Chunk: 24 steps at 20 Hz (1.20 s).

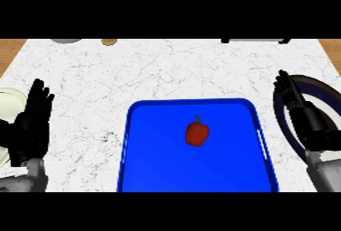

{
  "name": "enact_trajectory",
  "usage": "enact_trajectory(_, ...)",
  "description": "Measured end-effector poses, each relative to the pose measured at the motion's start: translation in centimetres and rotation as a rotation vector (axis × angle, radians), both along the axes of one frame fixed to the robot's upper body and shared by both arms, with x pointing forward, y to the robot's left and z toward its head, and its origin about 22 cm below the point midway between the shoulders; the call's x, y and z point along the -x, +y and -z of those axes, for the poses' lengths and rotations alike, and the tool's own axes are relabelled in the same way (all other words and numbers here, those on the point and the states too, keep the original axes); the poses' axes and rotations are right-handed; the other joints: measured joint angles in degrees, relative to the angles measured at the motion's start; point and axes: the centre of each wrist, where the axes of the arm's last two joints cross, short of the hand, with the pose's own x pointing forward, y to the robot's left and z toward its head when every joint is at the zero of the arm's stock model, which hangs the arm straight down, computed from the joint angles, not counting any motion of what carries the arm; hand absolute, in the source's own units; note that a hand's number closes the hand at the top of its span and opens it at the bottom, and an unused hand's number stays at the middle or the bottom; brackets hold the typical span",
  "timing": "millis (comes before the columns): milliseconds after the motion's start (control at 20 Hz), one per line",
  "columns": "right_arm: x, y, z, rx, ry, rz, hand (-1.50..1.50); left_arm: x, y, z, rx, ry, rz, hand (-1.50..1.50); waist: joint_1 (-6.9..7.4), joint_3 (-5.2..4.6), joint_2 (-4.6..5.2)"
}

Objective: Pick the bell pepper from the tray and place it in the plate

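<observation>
Red bell pepper (pixel 197 134) lies mid blue tray (pixel 153 176) on white table (pixel 166 72). Left hand (pixel 30 128) open, fingers up, at left edge; right hand (pixel 307 124) open over dark-rimmed plate (pixel 324 88).

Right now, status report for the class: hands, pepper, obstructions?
Left hand open, left edge. Right hand open, partly covering dark plate. Bell pepper lying in blue tray, untouched.

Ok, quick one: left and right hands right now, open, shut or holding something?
Left hand: open, fingers straight, holding nothing.
Right hand: open, holding nothing.
The red bell pepper lies on the blue rectangular tray.
</observation>
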Motion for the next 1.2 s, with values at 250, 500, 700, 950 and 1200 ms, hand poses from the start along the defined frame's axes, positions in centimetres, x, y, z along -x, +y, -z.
enact_trajectory(250,-0.6,6.1,-2.2,-0.123,0.047,-0.056,1.50,0.7,-1.1,2.5,-0.018,0.099,0.055,0.00,-0.35,-0.01,-0.05)
enact_trajectory(500,-1.5,4.1,-4.3,0.357,-0.046,-0.002,1.50,1.5,-1.7,4.6,-0.020,0.211,0.110,0.00,-1.12,-1.23,-0.45)
enact_trajectory(700,0.1,7.1,-1.0,0.320,-0.062,0.156,-1.50,1.9,-2.5,5.8,0.003,0.261,0.143,0.00,-1.66,-0.45,-0.16)
enact_trajectory(950,2.9,11.7,1.9,0.021,-0.093,0.111,-1.50,1.6,-3.6,6.3,0.017,0.277,0.166,0.00,-1.34,0.06,0.12)
enact_trajectory(1200,3.3,12.4,3.4,0.187,-0.062,-0.003,-1.50,1.7,-3.6,6.6,0.018,0.286,0.182,0.00,-0.66,0.03,0.09)
